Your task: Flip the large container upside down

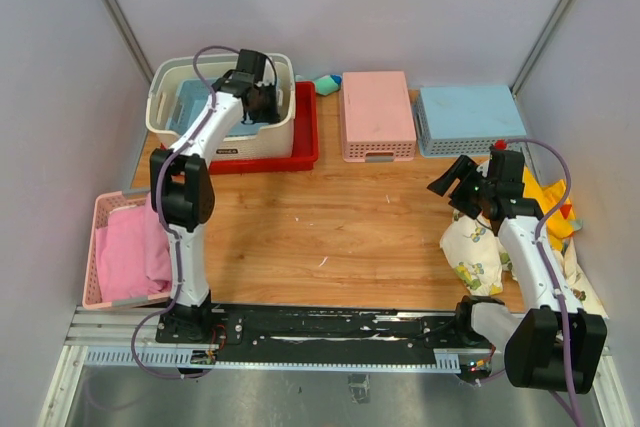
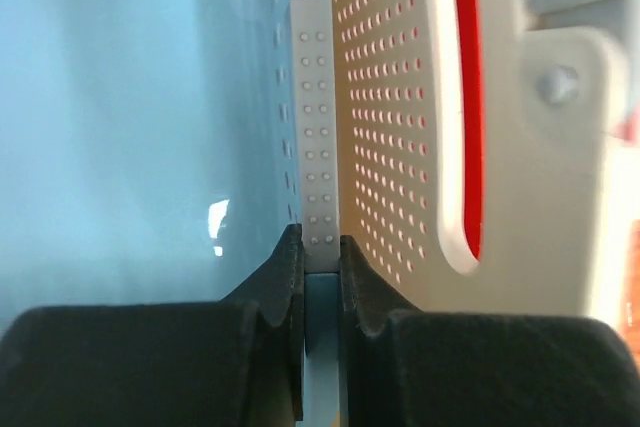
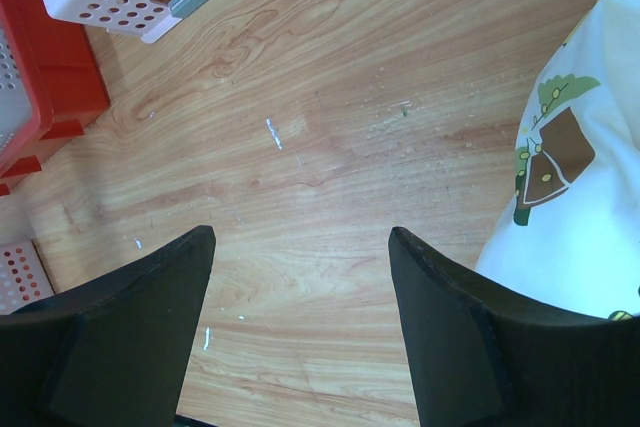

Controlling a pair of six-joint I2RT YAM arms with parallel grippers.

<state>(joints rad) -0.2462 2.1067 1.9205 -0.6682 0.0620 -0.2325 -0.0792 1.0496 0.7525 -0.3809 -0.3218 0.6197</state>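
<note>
I count two arms, four baskets, one tray and three cloths. Near left, the near pink basket (image 1: pixel 100 209) holds a pink cloth (image 1: pixel 130 252) and sits tight against the side wall. Behind it the large container (image 1: pixel 170 122), cream plastic with rounded corners and perforated walls, stands upright at the far left on the red tray (image 1: pixel 305 142). A perforated light blue basket (image 1: pixel 192 105) lies inside it. My left gripper (image 1: pixel 262 99) reaches over the container's right side. In the wrist view the fingers (image 2: pixel 280 287) are nearly pressed together, pinching the grey dotted handle of the light blue basket. The wooden table (image 1: pixel 330 227) lies open through the middle. Along the far edge sit a flat-topped pink basket (image 1: pixel 377 112) and a blue basket (image 1: pixel 470 117). My right gripper (image 3: pixel 300 237) hovers over wood with its fingers spread wide, just left of the printed cloth (image 1: pixel 470 247), which has a yellow cloth (image 1: pixel 550 202) beside it.
</note>
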